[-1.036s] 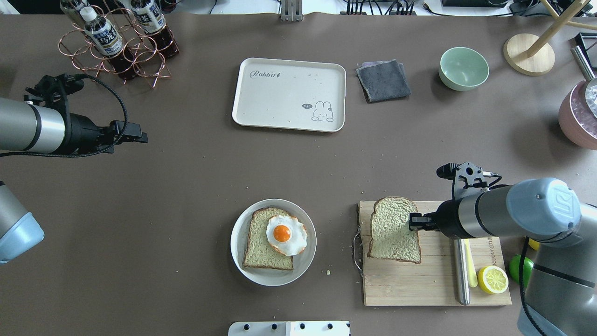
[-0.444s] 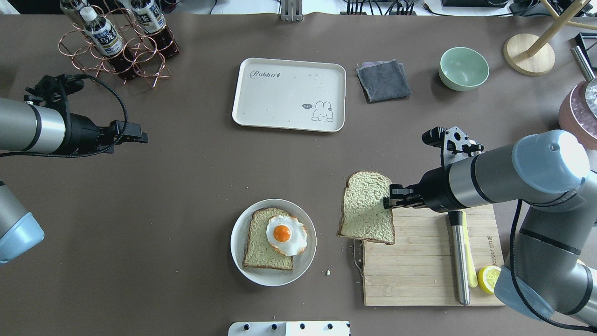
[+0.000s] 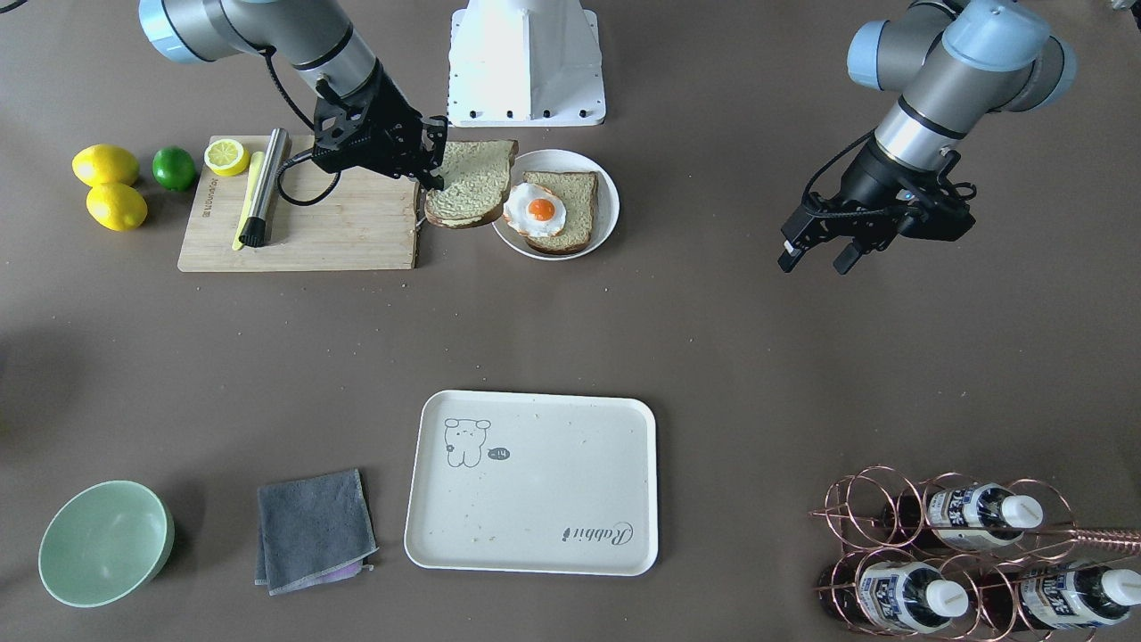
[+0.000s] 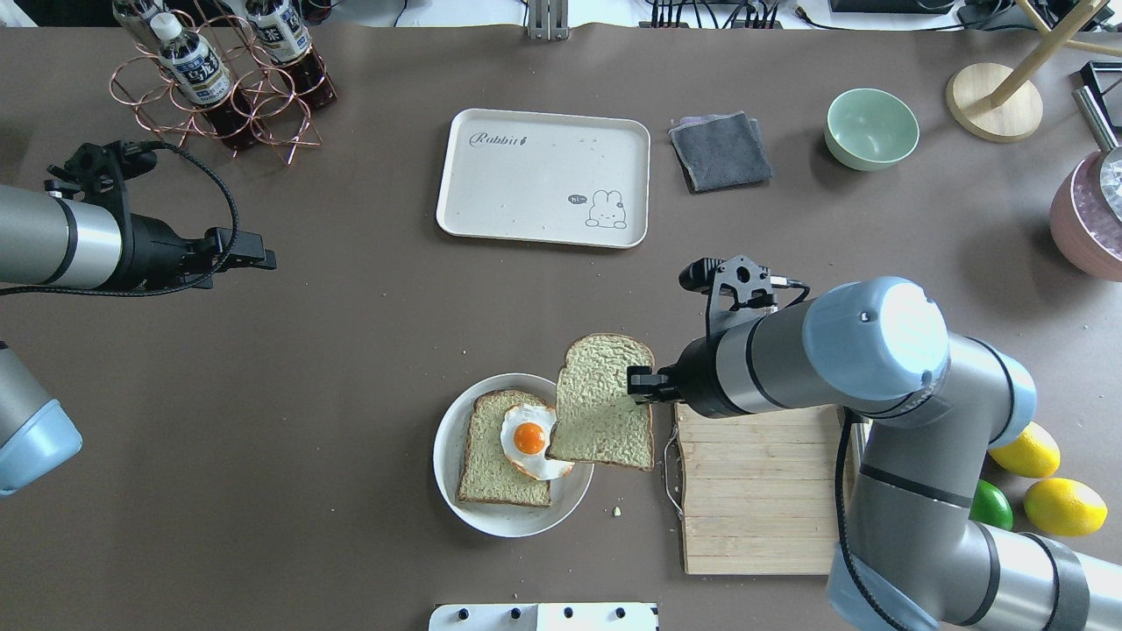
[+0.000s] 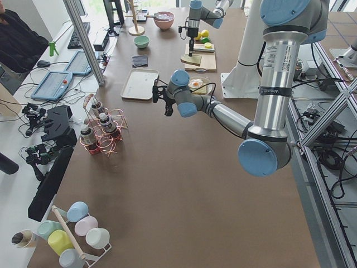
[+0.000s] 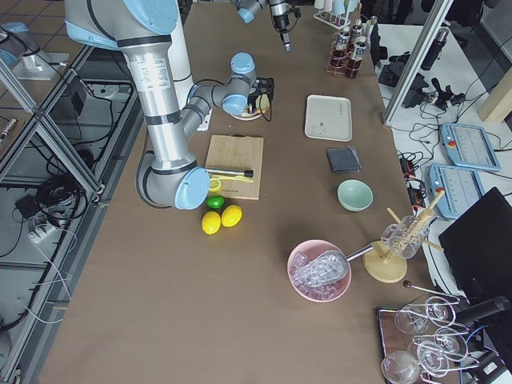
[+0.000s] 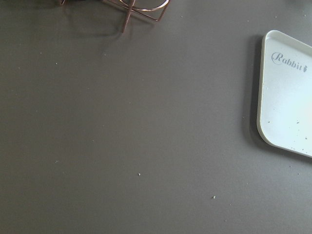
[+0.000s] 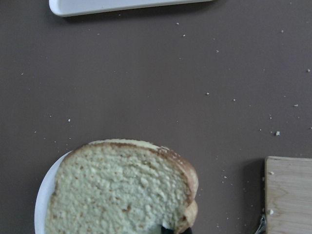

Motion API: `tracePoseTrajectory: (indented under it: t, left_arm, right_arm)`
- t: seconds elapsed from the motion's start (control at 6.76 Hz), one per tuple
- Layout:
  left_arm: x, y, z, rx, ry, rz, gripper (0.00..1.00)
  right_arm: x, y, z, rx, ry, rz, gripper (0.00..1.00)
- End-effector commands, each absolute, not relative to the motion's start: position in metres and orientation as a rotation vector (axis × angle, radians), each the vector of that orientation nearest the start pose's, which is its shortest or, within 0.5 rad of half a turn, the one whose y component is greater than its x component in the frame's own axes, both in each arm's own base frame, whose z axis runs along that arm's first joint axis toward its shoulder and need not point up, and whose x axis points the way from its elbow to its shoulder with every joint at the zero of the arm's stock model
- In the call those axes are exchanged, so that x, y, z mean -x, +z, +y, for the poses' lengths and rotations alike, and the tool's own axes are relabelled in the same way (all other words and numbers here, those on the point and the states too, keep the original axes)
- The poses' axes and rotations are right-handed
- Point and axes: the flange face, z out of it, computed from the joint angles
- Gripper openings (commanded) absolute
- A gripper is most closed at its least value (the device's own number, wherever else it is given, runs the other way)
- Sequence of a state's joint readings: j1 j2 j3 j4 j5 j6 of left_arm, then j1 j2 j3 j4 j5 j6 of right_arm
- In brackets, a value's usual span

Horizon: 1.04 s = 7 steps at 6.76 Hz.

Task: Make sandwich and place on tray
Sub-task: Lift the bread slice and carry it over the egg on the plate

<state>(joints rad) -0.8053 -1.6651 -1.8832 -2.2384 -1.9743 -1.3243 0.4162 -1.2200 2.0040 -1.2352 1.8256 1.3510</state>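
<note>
My right gripper [image 4: 642, 386] is shut on the edge of one bread slice [image 4: 603, 403] and holds it in the air over the right side of the round white plate [image 4: 561, 510], partly covering the fried egg [image 4: 526, 436]. The egg lies on the second bread slice [image 4: 489, 460] on that plate. In the front-facing view the held slice [image 3: 468, 183] hangs from the gripper [image 3: 434, 168] next to the plate [image 3: 610, 214]. The cream tray [image 4: 543, 175] sits further back, bare. My left gripper [image 3: 816, 259] is open and empty, far to the left.
A wooden cutting board [image 4: 754, 499] lies right of the plate, with a steel rod [image 3: 265, 187] and lemon half [image 3: 226, 156] on it. Lemons [image 4: 1065, 506] and a lime [image 4: 990, 504] lie beyond. Grey cloth [image 4: 720, 151], green bowl [image 4: 871, 129] and bottle rack [image 4: 219, 79] stand at the back.
My right gripper has lifted the bread slice off the cutting board and carried it left to over the plate's right side. The left arm has not moved.
</note>
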Motion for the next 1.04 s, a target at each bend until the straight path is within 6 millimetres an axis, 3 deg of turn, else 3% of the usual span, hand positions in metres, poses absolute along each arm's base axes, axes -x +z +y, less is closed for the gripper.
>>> tracePoseTrajectory:
  t: [0.0, 0.44, 0.89]
  left_arm:
    - [-0.297, 0.39, -0.445, -0.215, -0.284, 1.096, 0.98]
    - [-0.296, 0.393, -0.445, -0.212, -0.288, 1.093, 0.98]
    - [-0.297, 0.396, -0.445, -0.209, -0.287, 1.087, 0.98]
  right_arm:
    - [0.527, 0.226, -0.294, -0.19, 0.012, -1.088, 0.0]
    - [0.569, 0.233, -0.265, -0.216, 0.0, -1.05, 0.0]
    - [0.581, 0.232, -0.268, -0.232, 0.008, -1.038, 0.0]
